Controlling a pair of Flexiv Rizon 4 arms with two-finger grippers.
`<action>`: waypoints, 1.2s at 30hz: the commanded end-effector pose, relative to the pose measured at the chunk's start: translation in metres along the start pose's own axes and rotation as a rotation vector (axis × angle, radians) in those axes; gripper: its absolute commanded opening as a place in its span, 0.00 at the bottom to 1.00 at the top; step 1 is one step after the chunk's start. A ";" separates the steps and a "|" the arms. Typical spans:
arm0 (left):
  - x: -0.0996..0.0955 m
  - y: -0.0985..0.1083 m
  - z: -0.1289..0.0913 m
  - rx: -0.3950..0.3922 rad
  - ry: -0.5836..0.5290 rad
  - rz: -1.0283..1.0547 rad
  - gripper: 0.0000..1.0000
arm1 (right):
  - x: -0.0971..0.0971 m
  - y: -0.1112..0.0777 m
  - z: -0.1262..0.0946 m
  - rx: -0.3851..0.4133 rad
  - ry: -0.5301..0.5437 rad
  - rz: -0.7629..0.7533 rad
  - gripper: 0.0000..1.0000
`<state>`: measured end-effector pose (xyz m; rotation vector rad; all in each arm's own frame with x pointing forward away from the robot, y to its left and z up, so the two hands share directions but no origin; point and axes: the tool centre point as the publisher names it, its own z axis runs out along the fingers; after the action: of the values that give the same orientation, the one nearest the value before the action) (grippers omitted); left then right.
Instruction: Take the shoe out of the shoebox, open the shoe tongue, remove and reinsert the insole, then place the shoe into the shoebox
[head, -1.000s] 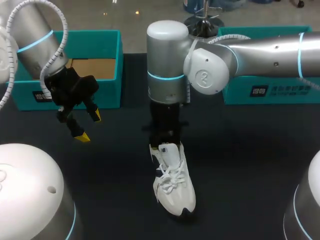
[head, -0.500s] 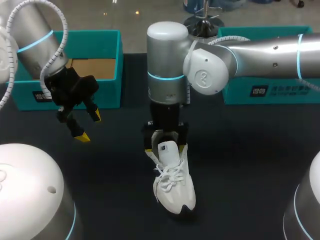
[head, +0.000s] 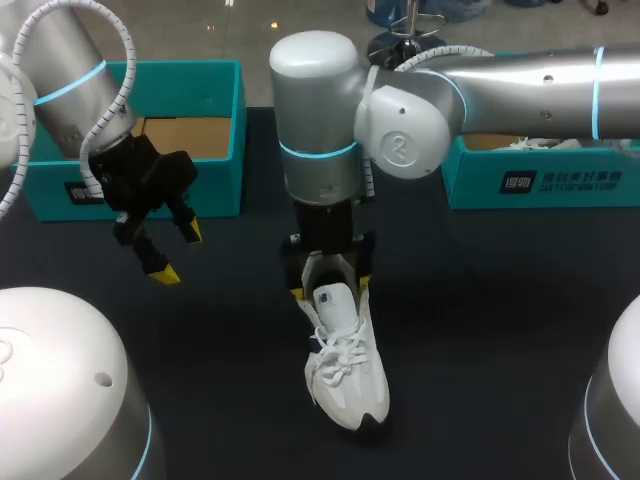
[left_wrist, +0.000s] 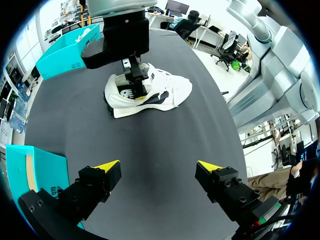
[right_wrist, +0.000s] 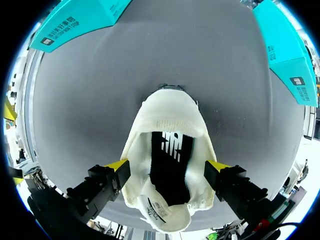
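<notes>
1. Now the right gripper hangs spread wide over the white shoe — yellow tips flanking its heel collar, gripping nothing.
2. Left gripper — fingers parted, empty, well apart from the shoe on the dark table.

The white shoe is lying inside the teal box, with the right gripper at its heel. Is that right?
Not quite. The shoe is lying on the dark table, not inside a teal box. The head view shows it out in the open, between the boxes. The rest is right: the right gripper is at its heel.
</notes>
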<state>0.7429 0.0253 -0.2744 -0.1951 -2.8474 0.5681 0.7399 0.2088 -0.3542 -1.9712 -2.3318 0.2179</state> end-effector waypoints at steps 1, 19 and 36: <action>0.000 0.000 0.000 -0.002 0.000 0.000 1.00 | -0.009 -0.013 -0.022 -0.035 -0.028 0.020 1.00; 0.000 0.000 0.000 -0.002 0.000 0.000 1.00 | -0.017 -0.079 -0.054 -0.018 -0.004 0.057 0.00; 0.000 0.000 0.000 -0.002 0.000 0.000 1.00 | -0.011 -0.083 -0.024 0.022 0.091 0.047 0.00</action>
<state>0.7429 0.0253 -0.2744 -0.1952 -2.8474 0.5680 0.6576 0.1862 -0.3095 -2.0019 -2.2306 0.1606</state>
